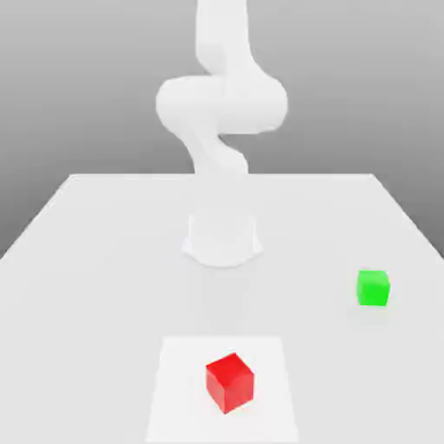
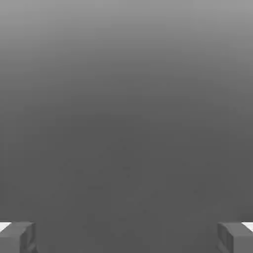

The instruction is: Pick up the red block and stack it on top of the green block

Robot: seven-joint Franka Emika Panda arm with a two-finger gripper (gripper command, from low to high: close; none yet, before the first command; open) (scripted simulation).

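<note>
The red block (image 1: pixel 230 382) sits near the table's front edge in the exterior view, turned a little, on a paler square patch (image 1: pixel 182 408). The green block (image 1: pixel 373 287) rests on the table further back and toward the exterior view's right, well apart from the red one. In the hand view my gripper (image 2: pixel 126 237) is open: one grey fingertip (image 2: pixel 18 237) and the other fingertip (image 2: pixel 235 237) stand far apart with nothing between them, against a plain grey background.
The arm's round base (image 1: pixel 223 238) stands mid-table behind both blocks, and its white links (image 1: pixel 221 104) rise out of the picture. The white table (image 1: pixel 95 260) spreads wide to both sides, its edges slanting inward toward the back.
</note>
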